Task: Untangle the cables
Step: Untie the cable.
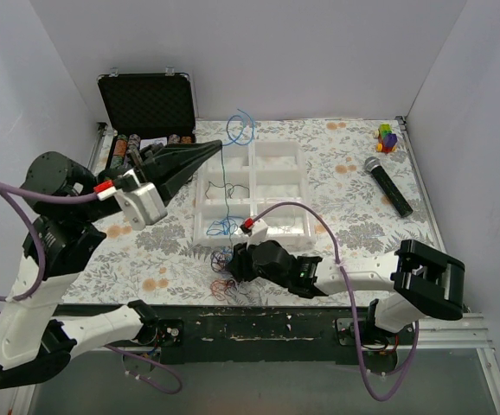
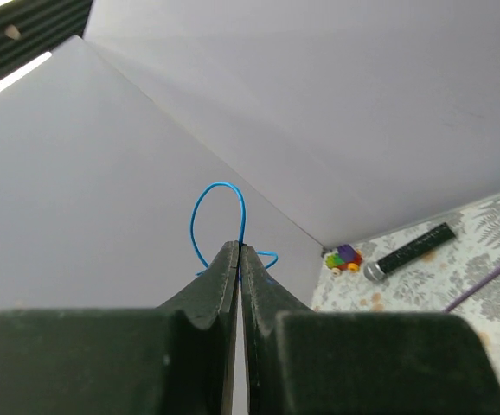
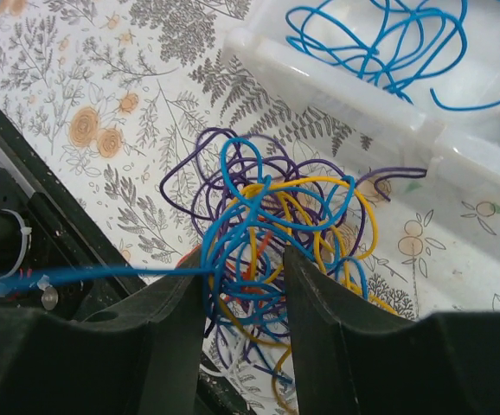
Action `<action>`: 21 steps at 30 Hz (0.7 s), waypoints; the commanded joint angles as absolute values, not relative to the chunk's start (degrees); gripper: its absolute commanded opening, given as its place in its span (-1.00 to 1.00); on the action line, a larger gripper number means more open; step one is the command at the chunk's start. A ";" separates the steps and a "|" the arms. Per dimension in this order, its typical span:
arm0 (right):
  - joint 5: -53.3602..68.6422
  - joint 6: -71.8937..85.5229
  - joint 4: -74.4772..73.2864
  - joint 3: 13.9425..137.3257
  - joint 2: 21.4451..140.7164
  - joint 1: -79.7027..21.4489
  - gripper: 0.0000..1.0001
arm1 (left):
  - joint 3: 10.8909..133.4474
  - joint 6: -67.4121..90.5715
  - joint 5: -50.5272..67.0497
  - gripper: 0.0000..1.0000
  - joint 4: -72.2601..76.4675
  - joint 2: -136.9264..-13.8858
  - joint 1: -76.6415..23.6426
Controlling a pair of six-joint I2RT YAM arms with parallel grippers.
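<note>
Your left gripper [image 2: 239,251] pinches a blue cable [image 2: 221,183] high, right gripper [image 3: 248,264] straddles the tangle [image 3: 267,203], jaws apart, by the table's [image 3: 103,86] near edge: clamp, then pull.

The cables [image 3: 259,225] look like smooth, glossy plastic-sheathed wire. The compartment tray [image 3: 345,104] is milky, semi-gloss white plastic. The table cover [image 3: 86,78] is a matt floral print. The fingers [image 3: 328,328] of the right gripper [image 3: 246,258] are matt black plastic.
</note>
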State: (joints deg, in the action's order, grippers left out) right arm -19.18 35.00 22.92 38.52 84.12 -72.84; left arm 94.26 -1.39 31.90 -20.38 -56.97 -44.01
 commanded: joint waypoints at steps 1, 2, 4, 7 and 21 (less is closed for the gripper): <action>-19.34 38.75 25.58 36.83 85.69 -73.13 -0.09 | 98.79 -7.54 29.80 -1.00 -15.57 -56.43 -44.21; -19.16 39.63 25.05 36.39 86.13 -73.21 -0.09 | 98.79 -9.21 29.01 -1.00 -13.47 -56.16 -44.21; -18.81 41.47 24.70 34.99 86.22 -73.30 -0.10 | 96.87 -13.69 26.73 -1.00 -6.46 -55.20 -44.21; -18.72 43.67 24.96 32.79 86.22 -73.91 -0.10 | 94.57 -23.52 23.56 -1.00 3.85 -55.19 -44.21; -24.60 45.18 19.52 31.47 78.16 -75.76 -0.07 | 84.75 -31.11 17.06 -1.00 3.78 -54.15 -44.21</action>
